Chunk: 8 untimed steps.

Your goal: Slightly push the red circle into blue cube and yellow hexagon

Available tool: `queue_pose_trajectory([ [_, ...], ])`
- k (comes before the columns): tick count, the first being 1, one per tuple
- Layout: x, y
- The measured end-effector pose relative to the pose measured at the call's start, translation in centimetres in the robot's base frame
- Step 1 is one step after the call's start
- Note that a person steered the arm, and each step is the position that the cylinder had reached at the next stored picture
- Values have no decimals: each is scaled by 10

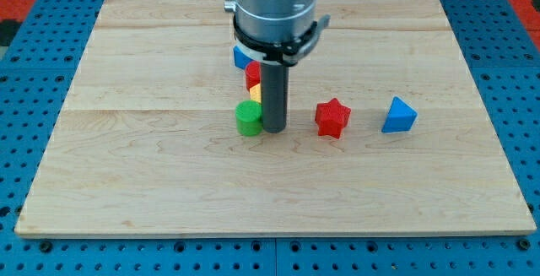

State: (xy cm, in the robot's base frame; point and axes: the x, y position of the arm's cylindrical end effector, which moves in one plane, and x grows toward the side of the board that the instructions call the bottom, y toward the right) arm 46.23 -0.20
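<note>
My tip (274, 129) rests on the board just right of a green block (248, 117), touching or nearly touching it. Behind the rod, mostly hidden, a red block (252, 74), a sliver of a yellow block (255, 95) and a blue block (241, 56) stand in a tight column. The red block lies between the blue one above it and the yellow one below it. Their shapes cannot be made out, since the rod and the arm's body (275, 10) cover most of them.
A red star (332, 117) lies to the right of my tip. A blue triangle-shaped block (398, 116) lies further right. The wooden board (135, 158) sits on a blue perforated table.
</note>
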Motion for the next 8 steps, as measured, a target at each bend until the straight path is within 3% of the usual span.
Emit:
queue_pose_trajectory([
  [3, -42, 21],
  [6, -44, 1],
  [8, -85, 22],
])
